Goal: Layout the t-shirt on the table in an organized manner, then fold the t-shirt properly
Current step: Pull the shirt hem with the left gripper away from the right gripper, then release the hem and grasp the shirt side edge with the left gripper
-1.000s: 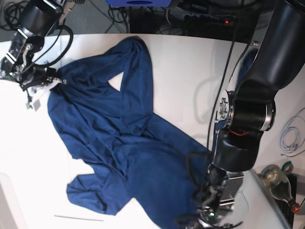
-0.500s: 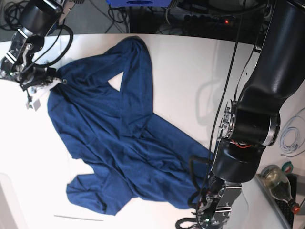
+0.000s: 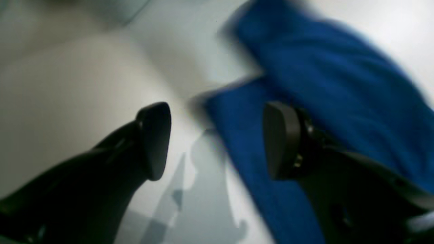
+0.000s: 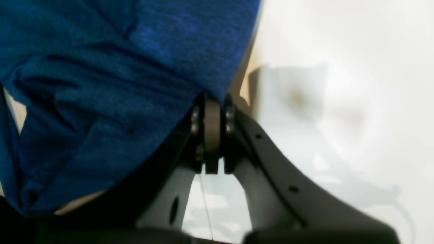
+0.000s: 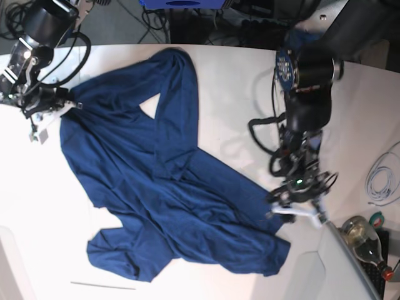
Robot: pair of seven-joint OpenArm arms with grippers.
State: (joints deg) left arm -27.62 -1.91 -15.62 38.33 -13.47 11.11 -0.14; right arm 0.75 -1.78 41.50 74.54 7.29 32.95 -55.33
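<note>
Overhead, saw the t-shirt (image 5: 169, 181) sprawled crooked on the table (image 5: 237, 81), right gripper (image 5: 59, 105) pinching one far edge as an anchor. Closer, found the right jaws clamped on cloth (image 4: 135, 67). Found the left gripper (image 3: 217, 140) gaping, empty, beside a blue edge, likely seeking a new hold.

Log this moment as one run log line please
stage: layout | t-shirt: spread, wrinkled, on table | left gripper: open, empty, over shirt edge | right gripper: shut on t-shirt
</note>
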